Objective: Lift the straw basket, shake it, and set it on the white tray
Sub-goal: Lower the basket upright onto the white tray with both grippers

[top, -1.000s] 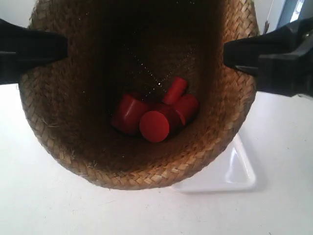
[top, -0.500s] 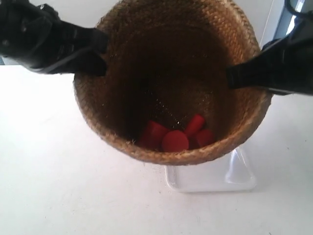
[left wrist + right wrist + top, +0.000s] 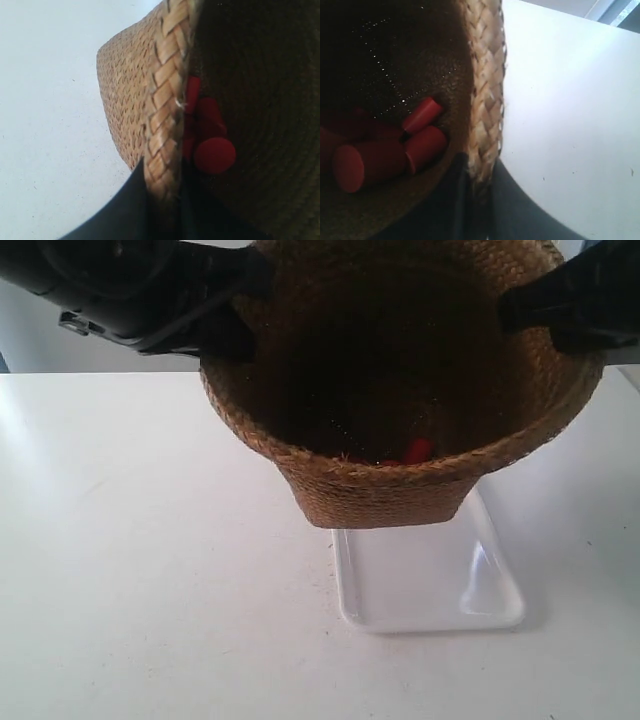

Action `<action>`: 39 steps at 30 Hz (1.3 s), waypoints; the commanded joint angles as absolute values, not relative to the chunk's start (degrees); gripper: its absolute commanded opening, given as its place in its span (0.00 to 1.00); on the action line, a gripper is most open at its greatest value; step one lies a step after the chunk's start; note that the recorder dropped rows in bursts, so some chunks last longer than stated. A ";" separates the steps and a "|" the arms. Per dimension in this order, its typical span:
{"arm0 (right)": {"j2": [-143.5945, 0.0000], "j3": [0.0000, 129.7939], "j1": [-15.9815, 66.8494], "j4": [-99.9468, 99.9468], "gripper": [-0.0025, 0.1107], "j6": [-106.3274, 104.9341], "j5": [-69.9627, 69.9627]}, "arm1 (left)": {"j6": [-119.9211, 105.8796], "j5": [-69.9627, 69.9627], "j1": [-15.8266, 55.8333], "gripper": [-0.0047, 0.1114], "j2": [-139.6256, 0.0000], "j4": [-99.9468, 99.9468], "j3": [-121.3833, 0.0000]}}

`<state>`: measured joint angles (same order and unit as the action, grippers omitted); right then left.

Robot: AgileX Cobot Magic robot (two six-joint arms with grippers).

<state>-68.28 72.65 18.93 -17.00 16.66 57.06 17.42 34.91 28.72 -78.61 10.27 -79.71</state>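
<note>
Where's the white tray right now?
In the exterior view the white tray lies on the white table, right of centre. The straw basket is held just above it in the picture, and its base hides the tray's far end.

The tall brown woven-straw basket (image 3: 385, 485) is held tilted in the air by both grippers, wide braided rim uppermost, its narrower base hiding the 12 o'clock end of the flat glossy white rectangular tray (image 3: 420, 590).
</note>
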 commanded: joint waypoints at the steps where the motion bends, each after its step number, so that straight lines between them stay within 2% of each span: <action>1: -74.11 77.09 10.31 -4.99 0.02 2.40 60.55 | 16.95 36.05 28.82 0.04 -79.44 9.93 -80.15; 5: -76.73 80.43 7.10 0.00 0.02 -1.94 66.80 | 17.74 36.96 28.82 0.04 -81.07 9.80 -81.14; 11: -76.83 82.60 4.96 0.00 0.02 -7.59 69.16 | 20.58 37.36 28.82 0.04 -85.48 10.22 -83.05; 17: -78.21 82.71 0.44 0.54 0.02 -11.08 69.96 | 20.90 35.67 33.04 0.04 -87.91 10.63 -83.97; 24: -79.97 82.71 0.00 4.27 0.02 -13.37 69.96 | 26.51 39.92 34.38 0.04 -89.91 3.28 -85.74; 39: -82.51 82.61 0.05 4.39 0.02 -15.78 69.96 | 25.33 38.47 34.74 0.04 -90.06 3.16 -85.74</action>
